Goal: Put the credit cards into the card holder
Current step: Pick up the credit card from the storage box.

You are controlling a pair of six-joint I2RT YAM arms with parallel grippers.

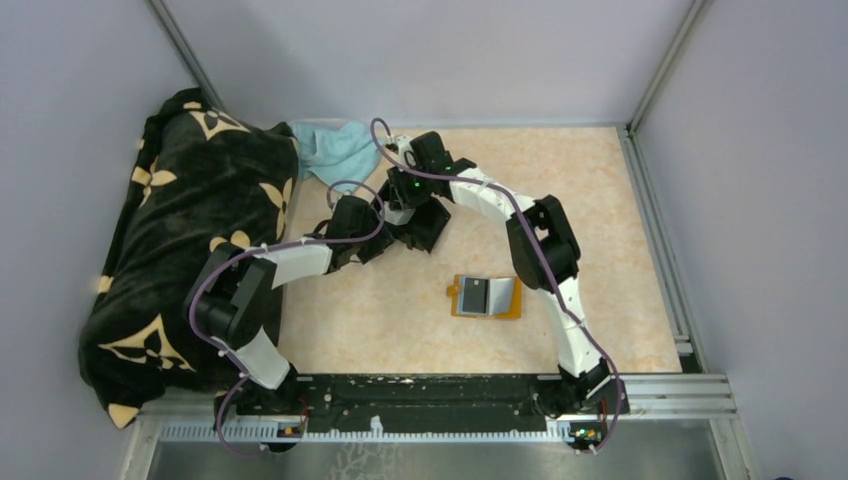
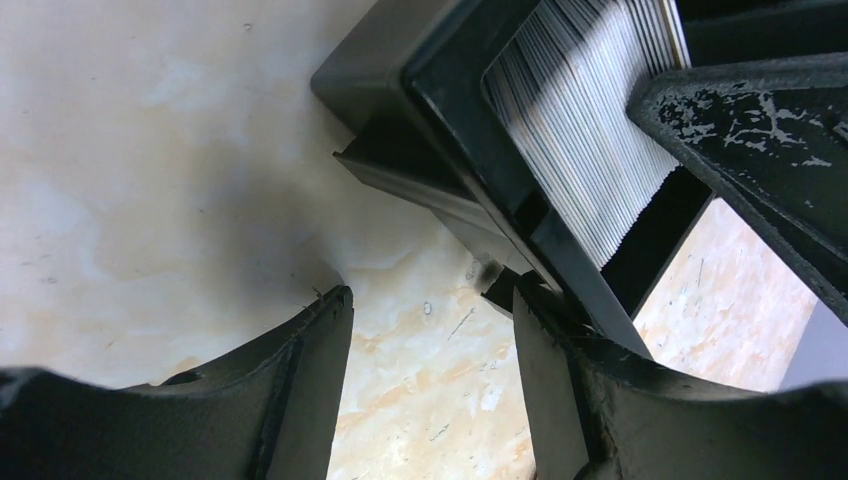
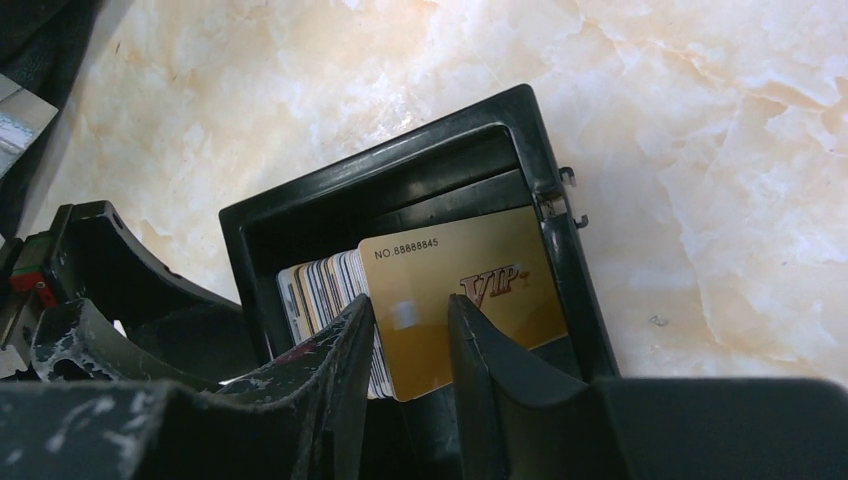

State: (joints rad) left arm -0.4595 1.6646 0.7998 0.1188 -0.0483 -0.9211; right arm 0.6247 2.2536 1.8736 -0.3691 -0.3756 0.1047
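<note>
one black tray (image 3: 520,120), dense card stack (image 3: 322,290) uncountable; one open card holder (image 1: 459,301)

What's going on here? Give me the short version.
The right arm reaches into the black tray at the far side of the table, its jaws apart on either side of a gold VIP card at the front of the card stack, not visibly clamped. The left arm has its open jaws at the tray's outer corner, gripping nothing. The orange card holder lies open nearer the bases, away from both arms.
</note>
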